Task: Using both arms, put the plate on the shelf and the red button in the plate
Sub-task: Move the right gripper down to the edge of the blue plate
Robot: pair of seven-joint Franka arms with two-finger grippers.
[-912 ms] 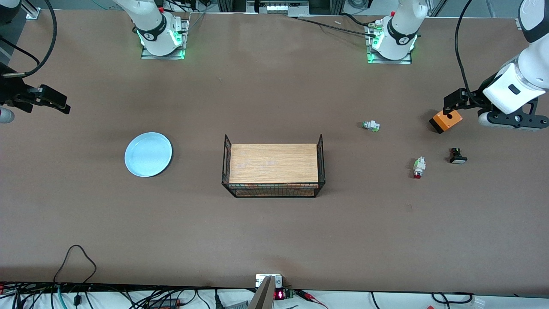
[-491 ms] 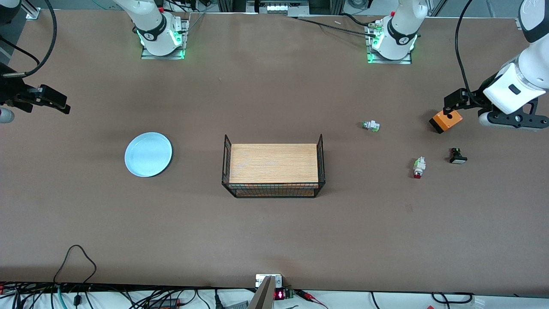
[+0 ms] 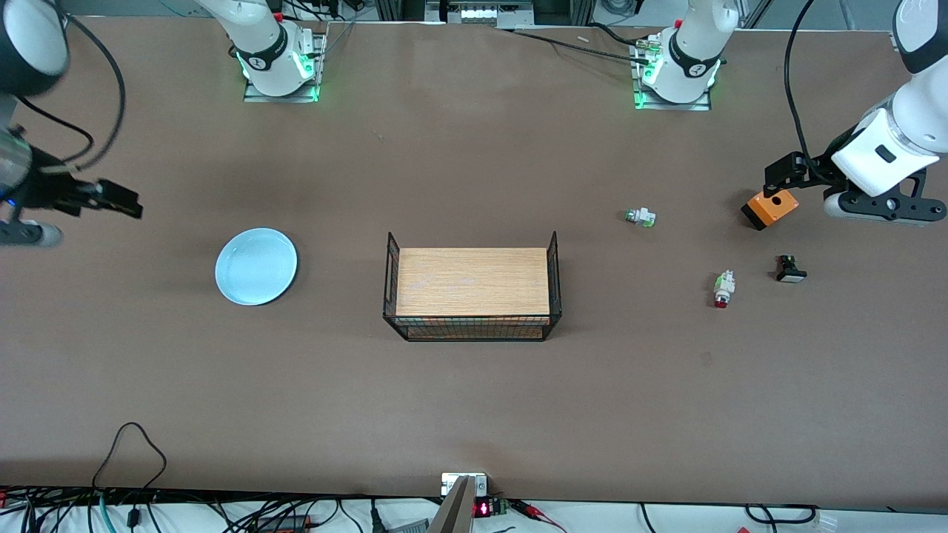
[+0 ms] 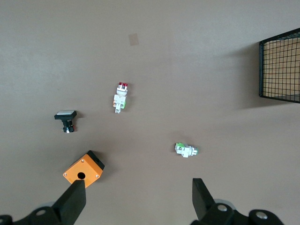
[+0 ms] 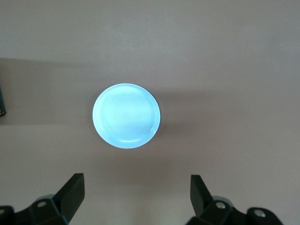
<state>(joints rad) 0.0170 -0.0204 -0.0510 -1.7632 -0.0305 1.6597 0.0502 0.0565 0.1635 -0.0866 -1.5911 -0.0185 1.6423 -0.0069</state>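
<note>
The wire basket [image 3: 471,287] with a wooden board on top stands at the middle of the table [image 3: 474,400] and serves as reference for all positions below. It is the item nearest the front camera.

The red button [image 3: 723,289] lies flat on the table toward the left arm's end, well apart from the basket and level with it in depth; its red cap points toward the front camera. In the left wrist view it shows as a white body with a red end [image 4: 120,97], untouched. The plate [image 3: 256,266] sits flat toward the right arm's end, also well apart from the basket and at about the same depth; it is upright, empty, and free of contact. The right wrist view shows it whole [image 5: 126,116].

A black part with a white cap [image 3: 790,269] lies further toward the left arm's end than the red button, slightly farther from the front camera. A white part with a green cap [image 3: 641,217] lies between the basket and the red button, farther from the camera than both. An orange box [image 3: 770,209] with a hole in its top rests farther still, near the table's end.

The left gripper [image 3: 776,175] hangs above the orange box, jaws spread wide, holding nothing; both fingers [image 4: 72,202] show apart in its wrist view. The right gripper [image 3: 122,200] hangs over bare table at the right arm's end, near the plate, jaws likewise spread and empty, fingers [image 5: 72,191] well separated.
</note>
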